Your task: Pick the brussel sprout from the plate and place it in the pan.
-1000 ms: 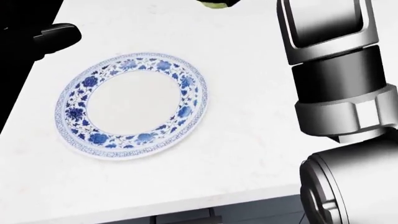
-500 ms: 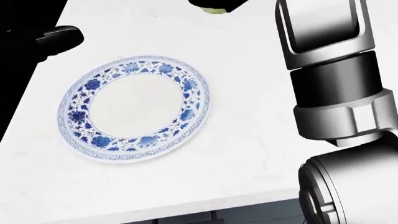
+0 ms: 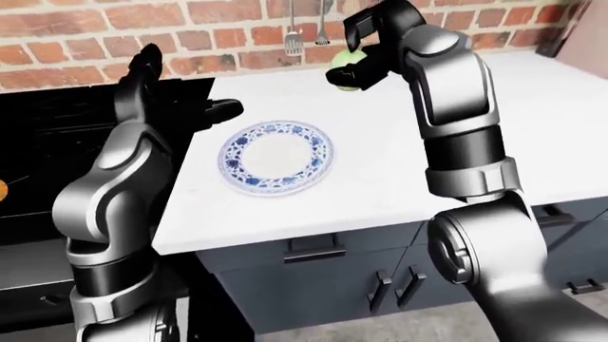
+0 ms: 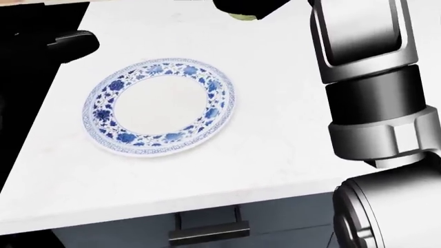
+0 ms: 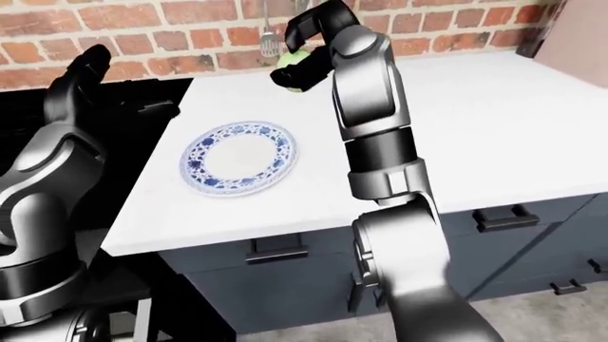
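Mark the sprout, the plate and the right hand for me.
Pale green round brussel sprout (image 3: 346, 60), left-eye view, its exposed left side.
Blue-and-white patterned round plate (image 4: 103, 111), head view, left rim band.
Black three-finger right hand (image 3: 359, 51), left-eye view, between the fingertips closed round the sprout.

My right hand (image 3: 366, 53) is raised at about 12 o'clock in the left-eye view, its dark fingers (image 3: 359, 30) closed round the sprout, the forearm rising steeply from a bent elbow at 4 o'clock. My left hand (image 3: 152, 75) sits at 10 o'clock, fingers spread and pointing up, one digit stretched rightward, gripping nothing. Its arm climbs from 7 o'clock.
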Robot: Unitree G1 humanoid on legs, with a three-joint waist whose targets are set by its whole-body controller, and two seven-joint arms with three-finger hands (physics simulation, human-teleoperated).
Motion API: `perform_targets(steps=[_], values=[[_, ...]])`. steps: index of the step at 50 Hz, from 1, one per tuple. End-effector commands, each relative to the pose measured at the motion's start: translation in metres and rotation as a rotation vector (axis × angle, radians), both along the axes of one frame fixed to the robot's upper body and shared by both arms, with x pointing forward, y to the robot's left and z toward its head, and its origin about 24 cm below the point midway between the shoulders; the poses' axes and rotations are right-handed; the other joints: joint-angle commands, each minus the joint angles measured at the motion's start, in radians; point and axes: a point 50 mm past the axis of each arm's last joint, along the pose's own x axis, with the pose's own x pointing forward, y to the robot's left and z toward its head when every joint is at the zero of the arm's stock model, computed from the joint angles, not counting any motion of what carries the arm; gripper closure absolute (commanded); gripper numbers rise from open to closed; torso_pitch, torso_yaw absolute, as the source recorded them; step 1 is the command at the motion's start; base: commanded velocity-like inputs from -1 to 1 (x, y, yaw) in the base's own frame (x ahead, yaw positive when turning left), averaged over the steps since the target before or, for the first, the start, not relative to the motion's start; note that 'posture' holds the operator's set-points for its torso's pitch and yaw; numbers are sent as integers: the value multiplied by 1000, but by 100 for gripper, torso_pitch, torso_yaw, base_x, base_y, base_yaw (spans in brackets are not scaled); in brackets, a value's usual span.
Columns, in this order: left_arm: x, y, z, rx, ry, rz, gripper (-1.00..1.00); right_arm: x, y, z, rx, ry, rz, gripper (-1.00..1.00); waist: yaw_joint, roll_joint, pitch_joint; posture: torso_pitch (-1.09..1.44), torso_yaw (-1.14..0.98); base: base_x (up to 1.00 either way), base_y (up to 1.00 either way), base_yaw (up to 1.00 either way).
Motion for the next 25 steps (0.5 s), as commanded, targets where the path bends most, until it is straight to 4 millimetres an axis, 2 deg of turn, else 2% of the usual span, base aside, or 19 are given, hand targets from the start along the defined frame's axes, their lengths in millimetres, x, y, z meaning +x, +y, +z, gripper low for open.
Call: perform_targets(steps=[1,3,5,8,10,12,13,14,16,19,21,25], values=[[-6,6,22,1,-102,27,-100,-9,8,28,-4,-116,30,100,12,-10,-40,0,0,-19,12,0],[-5,7,21,0,-103,27,-100,-9,10,27,0,-116,35,100,17,-4,-41,0,0,-18,12,0],[-5,6,21,0,-103,27,-100,-8,10,27,0,-116,37,100,20,11,-28,0,0,-15,12,0],[-6,7,22,0,-102,28,-100,-8,10,28,0,-116,36,100,20,43,-16,0,0,-15,12,0],[-5,6,21,1,-102,26,-100,-8,10,27,1,-116,35,100,16,82,-17,0,0,-14,12,0],[-4,7,21,1,-102,28,-100,-8,10,27,0,-115,36,100,18,162,-39,0,0,-14,12,0],[-4,7,21,0,-101,28,-100,-8,10,27,0,-115,35,100,21,97,-13,0,0,-15,11,0],[-5,7,21,1,-101,28,-100,-8,9,27,-1,-115,35,100,14,114,-23,0,0,-15,12,0],[-6,7,23,1,-101,27,-100,-8,9,26,-1,-113,34,100,13,95,-39,0,0,-15,11,0],[-7,7,24,1,-101,28,-100,-8,9,25,0,-114,35,100,12,67,-35,0,0,-11,10,0],[-7,6,24,1,-100,27,-100,-9,8,26,0,-116,34,100,18,55,4,0,0,0,1,0],[-6,7,22,1,-100,28,-100,-9,8,27,-1,-117,33,100,27,19,19,0,0,0,0,0]])
